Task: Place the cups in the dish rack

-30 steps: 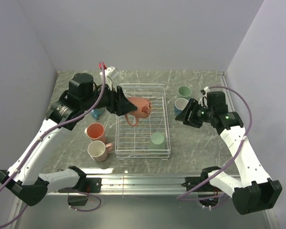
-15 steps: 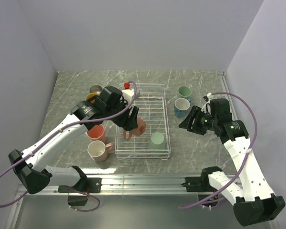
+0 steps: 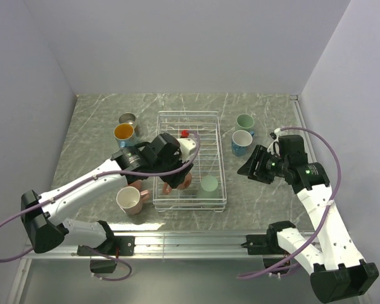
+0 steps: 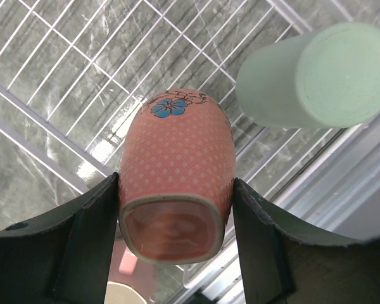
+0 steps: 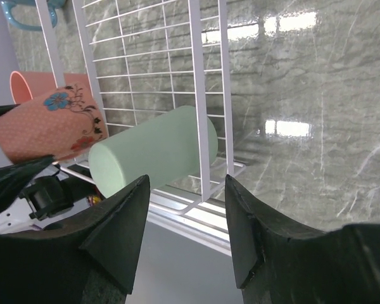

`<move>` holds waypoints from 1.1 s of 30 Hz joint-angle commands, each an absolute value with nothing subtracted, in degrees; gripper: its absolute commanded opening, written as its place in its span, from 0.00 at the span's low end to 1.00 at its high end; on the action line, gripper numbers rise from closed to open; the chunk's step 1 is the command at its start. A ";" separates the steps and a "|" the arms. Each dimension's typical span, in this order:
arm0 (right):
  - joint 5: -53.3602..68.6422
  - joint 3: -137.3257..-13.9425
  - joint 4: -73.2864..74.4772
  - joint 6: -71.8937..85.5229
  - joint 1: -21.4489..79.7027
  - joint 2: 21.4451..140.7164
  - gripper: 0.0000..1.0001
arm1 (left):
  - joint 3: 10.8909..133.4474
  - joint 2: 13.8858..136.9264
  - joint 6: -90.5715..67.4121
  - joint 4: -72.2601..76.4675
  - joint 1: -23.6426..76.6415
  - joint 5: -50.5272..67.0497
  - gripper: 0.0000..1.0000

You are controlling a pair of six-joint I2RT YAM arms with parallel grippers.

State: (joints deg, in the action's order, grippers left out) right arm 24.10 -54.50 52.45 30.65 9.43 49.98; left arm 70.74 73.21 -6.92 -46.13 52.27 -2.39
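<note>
My left gripper [image 3: 175, 184] is shut on a salmon pink cup [image 4: 177, 166] with a blue flower, holding it by its sides, base toward the wrist camera, low over the near left part of the white wire dish rack [image 3: 217, 136]. A mint green cup [image 3: 209, 183] stands upside down in the rack's near right corner, also visible as a mint cup [image 4: 316, 76] beside the pink one. To the right of the rack, my right gripper [image 3: 248, 166] is open with nothing between its fingers and faces the rack [image 5: 196, 95], the mint cup [image 5: 152, 152] and the pink cup [image 5: 50, 126].
Left of the rack stand a metallic grey cup [image 3: 127, 118], an orange-inside cup [image 3: 123, 132] and a cream cup [image 3: 129, 199]. Right of it stand a mint cup [image 3: 245, 121] and a blue-sided cup [image 3: 242, 140]. A teal cup [image 5: 25, 9] shows past the rack.
My left arm has lowered the pink cup over the near left part of the rack. The right gripper has drawn back slightly to the right.
</note>
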 commanded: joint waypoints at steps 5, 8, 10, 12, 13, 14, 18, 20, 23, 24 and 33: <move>24.61 -54.32 52.47 31.73 9.23 48.43 0.58 | 69.61 74.71 -0.70 -41.48 55.81 -5.45 0.00; 24.26 -53.79 52.65 31.90 9.23 47.90 0.57 | 69.43 74.80 -0.62 -42.19 56.86 -4.14 0.00; 24.26 -53.18 52.47 32.25 9.23 47.46 0.57 | 69.52 74.53 -0.62 -42.45 57.04 -2.64 0.00; 24.26 -52.91 52.12 32.61 9.23 47.11 0.57 | 69.17 74.36 -0.70 -42.80 57.30 -1.94 0.00; 24.34 -52.48 51.95 32.78 9.23 47.02 0.57 | 68.91 74.44 -0.62 -42.80 57.39 -1.85 0.00; 24.43 -52.30 51.77 33.04 9.23 47.02 0.57 | 68.56 74.70 -0.62 -42.80 57.48 -1.41 0.00; 24.78 -51.59 51.07 33.49 9.23 47.02 0.57 | 69.25 76.72 -0.70 -44.11 57.74 1.93 0.00; 24.96 -51.42 50.89 33.57 9.23 47.20 0.57 | 69.61 78.04 1.21 -44.47 58.88 1.50 0.00; 24.87 -51.68 50.80 33.49 9.23 47.63 0.57 | 70.22 79.80 1.41 -45.26 59.94 1.14 0.00; 24.79 -51.77 50.80 33.49 9.23 47.64 0.57 | 70.31 80.15 1.41 -45.52 60.12 1.23 0.00; 24.43 -51.24 50.89 32.96 9.14 47.81 0.57 | 71.45 82.88 1.40 -46.58 61.96 1.32 0.28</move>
